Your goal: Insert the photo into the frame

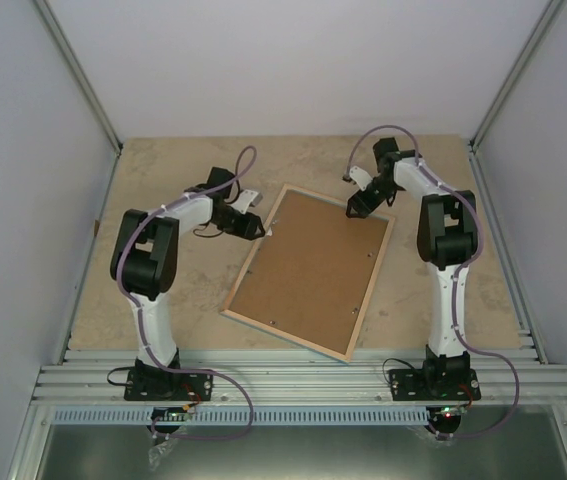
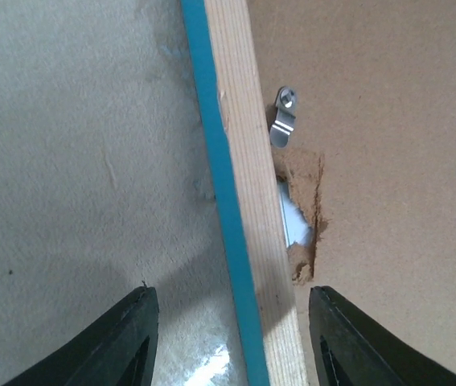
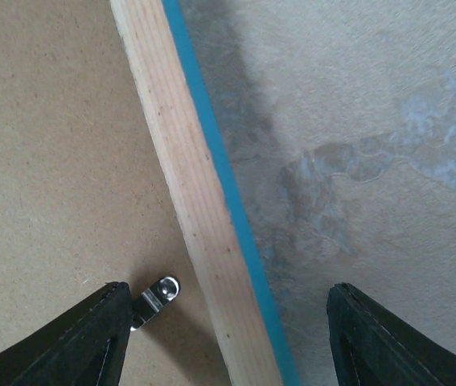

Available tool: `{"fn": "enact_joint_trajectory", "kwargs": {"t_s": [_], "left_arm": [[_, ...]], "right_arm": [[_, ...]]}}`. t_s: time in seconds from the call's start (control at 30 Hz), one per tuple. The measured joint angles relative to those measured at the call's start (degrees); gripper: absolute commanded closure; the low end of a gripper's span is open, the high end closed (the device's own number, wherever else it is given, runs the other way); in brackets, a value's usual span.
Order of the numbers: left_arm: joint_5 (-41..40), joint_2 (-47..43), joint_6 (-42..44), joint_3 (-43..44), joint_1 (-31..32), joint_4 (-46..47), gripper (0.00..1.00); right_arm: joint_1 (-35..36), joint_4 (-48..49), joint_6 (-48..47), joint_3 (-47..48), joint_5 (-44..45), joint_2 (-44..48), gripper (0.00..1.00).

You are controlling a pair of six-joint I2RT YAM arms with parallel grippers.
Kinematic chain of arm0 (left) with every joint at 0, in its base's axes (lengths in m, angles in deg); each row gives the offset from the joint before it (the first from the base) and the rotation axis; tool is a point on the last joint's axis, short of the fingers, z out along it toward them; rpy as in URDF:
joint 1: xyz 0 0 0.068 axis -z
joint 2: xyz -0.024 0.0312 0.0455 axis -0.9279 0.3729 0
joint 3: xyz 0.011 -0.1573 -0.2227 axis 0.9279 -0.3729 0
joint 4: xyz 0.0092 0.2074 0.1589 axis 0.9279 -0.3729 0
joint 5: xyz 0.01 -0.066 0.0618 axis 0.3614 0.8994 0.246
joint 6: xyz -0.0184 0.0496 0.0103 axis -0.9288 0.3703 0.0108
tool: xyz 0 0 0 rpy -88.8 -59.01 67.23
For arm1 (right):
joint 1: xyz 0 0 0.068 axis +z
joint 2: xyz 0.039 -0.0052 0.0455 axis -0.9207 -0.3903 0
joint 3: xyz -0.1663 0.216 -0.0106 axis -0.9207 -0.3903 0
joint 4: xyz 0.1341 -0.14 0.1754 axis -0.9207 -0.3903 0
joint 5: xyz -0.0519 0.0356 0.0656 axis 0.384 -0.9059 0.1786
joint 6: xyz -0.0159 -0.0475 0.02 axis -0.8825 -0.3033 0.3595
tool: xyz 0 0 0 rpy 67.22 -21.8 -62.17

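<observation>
**Left end effector** point(image 2: 229, 296): jaws parted, holding nothing. Its two dark fingers straddle one long rail of the frame point(image 2: 240, 121) near the frame's 10 o'clock corner. One finger hangs over bare table point(image 2: 67, 161), the other over the backing board point(image 2: 404, 161), and neither touches the wood. My guess at the purpose is that it stands ready to pinch or steady the rail.

**Right end effector** point(image 3: 229, 288): jaws spread wide, also empty. It brackets the short top rail near the frame's 1 o'clock corner. The finger on the board side sits just beside a metal clip point(image 3: 157, 299).

**Frame**: lies face down in the middle of the table, blue front against the surface and pale wood back upward. It is skewed, with its long axis running from 1 o'clock to 7 o'clock. Face down is the loading position, since the contents go in from the back.

**Backing board**: brown, seated inside the rails and covering the whole opening. A turn clip point(image 2: 284, 119) stands by the left rail; I cannot tell whether it bears on the board. A ragged notch point(image 2: 312, 193) in the board's edge shows a pale sliver point(image 2: 292, 221) beneath.

**Photo**: not in view from anywhere. It may lie under the board, but the pale sliver is too small to identify.

**Status, as judged**: with the board seated and both end effectors empty, the work looks close to finished, apart from securing the clips.
</observation>
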Motion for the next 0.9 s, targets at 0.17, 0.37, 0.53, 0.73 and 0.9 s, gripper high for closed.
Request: {"fn": "enact_joint_trajectory", "kwargs": {"t_s": [0.17, 0.37, 0.53, 0.73, 0.9], "left_arm": [[-1.4, 1.1, 0.3, 0.0, 0.8, 0.0, 0.58], [-1.7, 1.3, 0.3, 0.0, 1.5, 0.5, 0.74], [-2.9, 1.6, 0.4, 0.0, 1.8, 1.3, 0.78], [-3.6, 1.7, 0.4, 0.6, 1.9, 1.3, 0.8], [-4.0, 2.0, 0.4, 1.0, 1.9, 1.5, 0.8]], "right_arm": [[0.1, 0.8, -0.6, -1.4, 0.5, 0.3, 0.44], [0.5, 2.7, -2.5, -3.8, 1.3, 1.7, 0.61], [0.4, 3.6, -4.7, -4.5, 3.5, 2.5, 0.79], [0.6, 4.0, -7.5, -4.5, 5.1, 2.8, 0.89], [0.6, 4.1, -8.0, -4.4, 5.3, 2.8, 0.82]]}}
